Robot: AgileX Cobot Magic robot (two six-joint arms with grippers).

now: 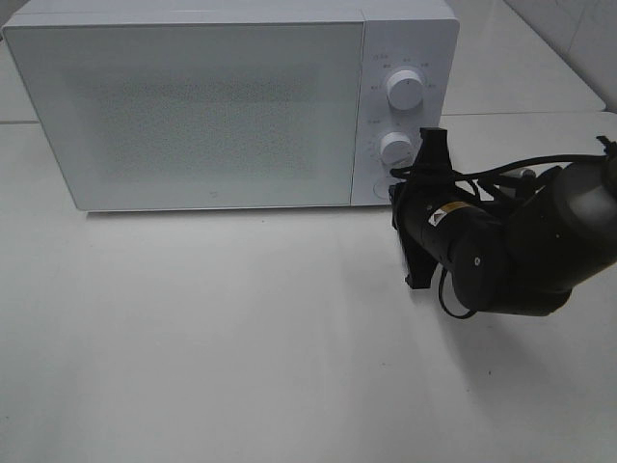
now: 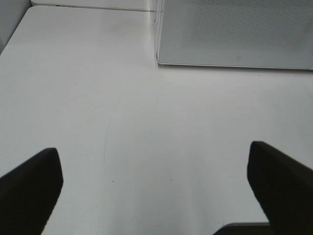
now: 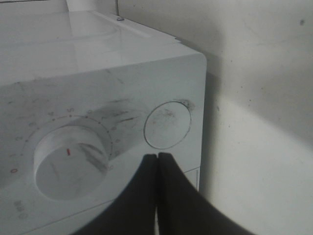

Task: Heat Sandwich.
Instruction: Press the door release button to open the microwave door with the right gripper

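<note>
You see a microwave (image 1: 193, 106) of smooth, glossy white plastic just ahead of the right gripper (image 3: 157, 159), its round button (image 3: 167, 125) dark-smudged. Beneath the left gripper (image 2: 152, 149), the table (image 2: 98, 73) reads matt white, faintly scratched. Its fingers (image 2: 29, 191) are matt black.

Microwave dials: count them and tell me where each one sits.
2. The upper dial sits high on the control panel, the lower dial directly below it. None seems hidden.

- Microwave (image 1: 193, 106): interior hidden behind shut door.
- Panel markings (image 1: 378, 58): too small to read.
- Right arm (image 1: 521, 251): cut off at frame edge.
- Left gripper (image 2: 152, 148): fingers (image 2: 29, 191) cropped at frame edge.
</note>
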